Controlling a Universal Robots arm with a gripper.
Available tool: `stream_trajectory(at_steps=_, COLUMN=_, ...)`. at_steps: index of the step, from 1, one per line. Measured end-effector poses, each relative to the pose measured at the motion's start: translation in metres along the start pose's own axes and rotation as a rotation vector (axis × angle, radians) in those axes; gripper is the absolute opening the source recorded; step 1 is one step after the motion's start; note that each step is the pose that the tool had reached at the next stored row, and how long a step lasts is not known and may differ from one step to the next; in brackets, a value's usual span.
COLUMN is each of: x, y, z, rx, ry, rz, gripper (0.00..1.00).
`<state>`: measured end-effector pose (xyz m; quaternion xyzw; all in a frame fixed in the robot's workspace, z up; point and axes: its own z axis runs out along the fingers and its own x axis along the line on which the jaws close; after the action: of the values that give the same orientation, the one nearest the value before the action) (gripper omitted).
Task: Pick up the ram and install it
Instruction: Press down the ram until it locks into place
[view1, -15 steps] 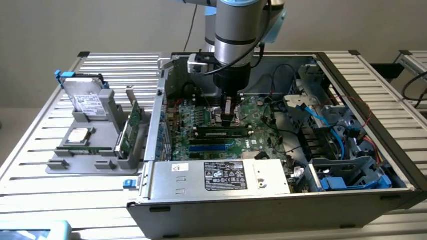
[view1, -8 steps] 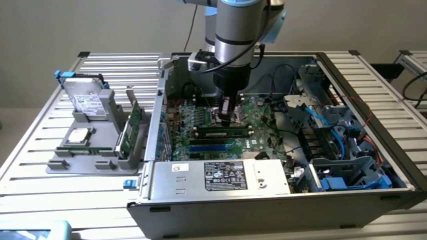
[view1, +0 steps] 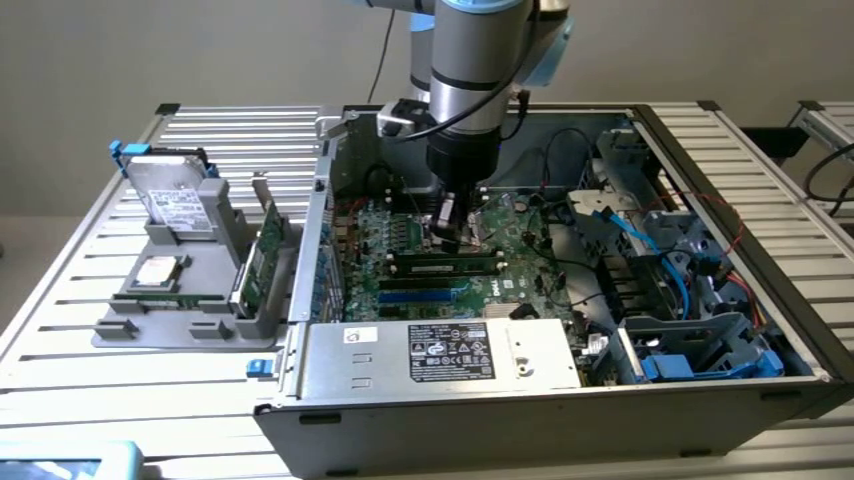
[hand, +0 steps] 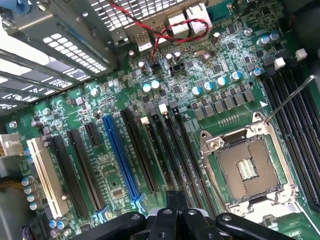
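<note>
The ram (view1: 447, 265), a narrow green strip with black chips, lies along a slot on the motherboard (view1: 527, 225) inside the open computer case. My gripper (view1: 449, 235) hangs straight down from the arm just behind it, close over the board. The wrist view has the shut gripper (hand: 175, 217) at the edge of the picture, above the green motherboard (hand: 112, 175) with its long black slots (hand: 172, 145). I see nothing held between its black fingers (hand: 197, 220).
The silver power supply (view1: 441, 352) fills the case's front. Blue and black cables (view1: 674, 290) crowd the exterior view's right. An open processor socket (hand: 247, 167) sits beside the slots. Outside, a grey tray (view1: 160, 322) holds a drive (view1: 174, 195) and an upright green card (view1: 271, 235).
</note>
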<state>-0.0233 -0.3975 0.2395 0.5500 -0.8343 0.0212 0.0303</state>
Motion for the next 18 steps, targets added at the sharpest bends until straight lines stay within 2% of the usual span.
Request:
stream_trajectory(at_steps=13, x=0.0, y=0.0, z=0.0006, rx=-0.0124, ry=0.0005, rz=0.181, gripper=0.11)
stream_trajectory(at_steps=18, x=-0.0001, y=0.0, z=0.0017, rx=-0.014, ry=-0.0015, rz=0.252, gripper=0.11)
